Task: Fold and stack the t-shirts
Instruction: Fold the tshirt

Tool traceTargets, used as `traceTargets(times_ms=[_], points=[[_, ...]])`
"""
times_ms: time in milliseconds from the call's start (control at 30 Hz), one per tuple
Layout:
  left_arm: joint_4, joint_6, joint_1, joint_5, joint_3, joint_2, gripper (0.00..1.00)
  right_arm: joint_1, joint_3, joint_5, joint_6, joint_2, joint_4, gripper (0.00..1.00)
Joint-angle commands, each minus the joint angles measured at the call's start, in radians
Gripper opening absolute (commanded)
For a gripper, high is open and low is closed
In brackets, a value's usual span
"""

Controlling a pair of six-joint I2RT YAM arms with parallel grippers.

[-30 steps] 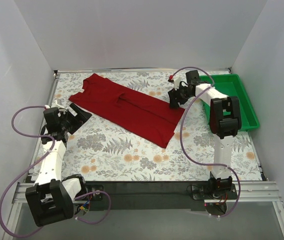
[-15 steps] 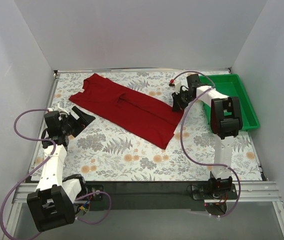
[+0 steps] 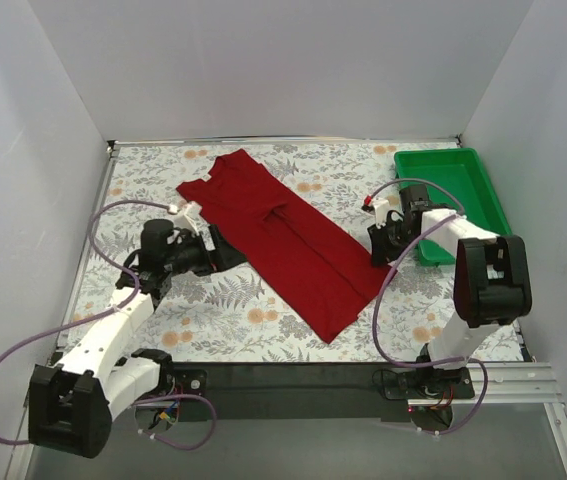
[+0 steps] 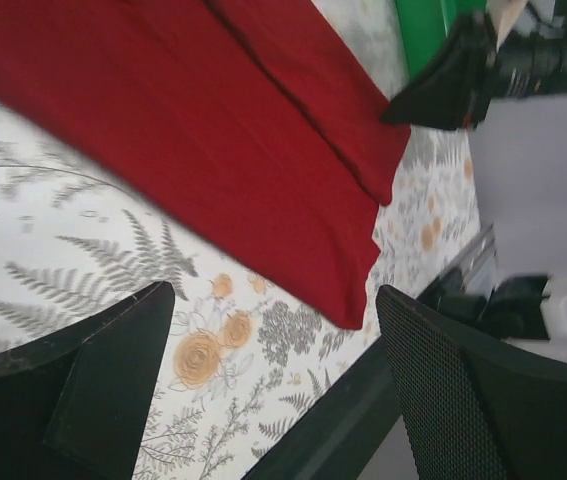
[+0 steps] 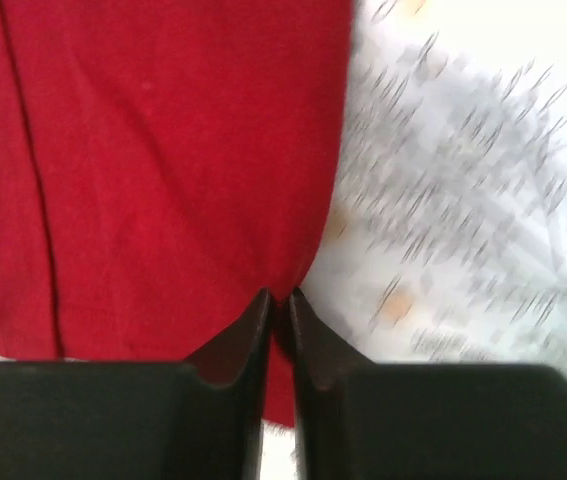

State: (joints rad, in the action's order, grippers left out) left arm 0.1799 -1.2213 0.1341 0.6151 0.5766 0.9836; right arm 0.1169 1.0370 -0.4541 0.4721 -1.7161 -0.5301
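The dark red t-shirt (image 3: pixel 283 240) lies as a long folded strip slanting from the far middle of the table to the near middle. It also shows in the left wrist view (image 4: pixel 213 130) and the right wrist view (image 5: pixel 163 150). My right gripper (image 3: pixel 378 247) is shut on the shirt's right edge, its jaws pinched on the cloth (image 5: pixel 281 300). My left gripper (image 3: pixel 213 253) is open and empty at the shirt's left edge, its fingers wide apart (image 4: pixel 273 370) above the floral tablecloth.
A green plastic tray (image 3: pixel 458 185) stands at the far right, just behind my right arm, and shows in the left wrist view (image 4: pixel 428 30). The black front rail (image 3: pixel 293 378) marks the table's near edge. White walls close in three sides.
My right gripper has pulled the shirt's edge nearer and to the right, swinging the shirt steeper. My left gripper has moved right, up to the shirt's left edge.
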Motion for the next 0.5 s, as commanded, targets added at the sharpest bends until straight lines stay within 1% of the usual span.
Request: traceTargets(times_ms=[0, 33, 67, 100, 133, 167, 200, 233, 267, 300, 333, 367, 400, 433, 467], points=[[-0.045, 0.077, 0.204, -0.104, 0.046, 0.010, 0.76, -0.003, -0.040, 0.046, 0.040, 0.137, -0.054, 0.29], [-0.045, 0.107, 0.296, -0.130, 0.051, 0.023, 0.76, -0.009, -0.038, 0.057, 0.049, 0.160, -0.056, 0.34], [-0.046, 0.121, 0.344, -0.162, 0.063, 0.027, 0.76, -0.017, -0.034, 0.069, 0.060, 0.180, -0.056, 0.38], [-0.046, 0.138, 0.392, -0.190, 0.068, 0.035, 0.76, -0.037, -0.026, 0.069, 0.091, 0.220, -0.057, 0.45], [-0.046, 0.155, 0.442, -0.259, 0.072, 0.043, 0.75, -0.048, -0.019, 0.060, 0.114, 0.237, -0.067, 0.48], [-0.045, 0.187, 0.541, -0.290, 0.080, 0.059, 0.74, -0.066, -0.006, 0.017, 0.141, 0.249, -0.077, 0.52], [-0.046, 0.204, 0.593, -0.325, 0.081, 0.072, 0.74, -0.069, -0.002, -0.012, 0.234, 0.275, -0.094, 0.55], [-0.046, 0.216, 0.642, -0.406, 0.085, 0.087, 0.73, -0.069, -0.002, -0.035, 0.285, 0.286, -0.137, 0.56], [-0.046, 0.241, 0.732, -0.435, 0.089, 0.125, 0.73, -0.069, -0.009, -0.097, 0.339, 0.297, -0.163, 0.57], [-0.048, 0.255, 0.777, -0.468, 0.098, 0.147, 0.71, -0.069, -0.020, -0.141, 0.426, 0.315, -0.197, 0.58], [-0.051, 0.262, 0.820, -0.501, 0.104, 0.170, 0.71, -0.071, -0.035, -0.177, 0.585, 0.326, -0.268, 0.58], [-0.054, 0.275, 0.899, -0.573, 0.111, 0.199, 0.70, -0.071, -0.051, -0.223, 0.665, 0.338, -0.286, 0.58], [-0.063, 0.295, 0.939, -0.603, 0.115, 0.246, 0.70, -0.071, -0.087, -0.234, 0.718, 0.364, -0.294, 0.58], [-0.074, 0.308, 0.978, -0.658, 0.121, 0.275, 0.70, -0.071, -0.103, -0.244, 0.823, 0.377, -0.303, 0.58], [-0.088, 0.319, 1.045, -0.725, 0.121, 0.299, 0.70, -0.072, -0.118, -0.257, 0.865, 0.391, -0.320, 0.58]])
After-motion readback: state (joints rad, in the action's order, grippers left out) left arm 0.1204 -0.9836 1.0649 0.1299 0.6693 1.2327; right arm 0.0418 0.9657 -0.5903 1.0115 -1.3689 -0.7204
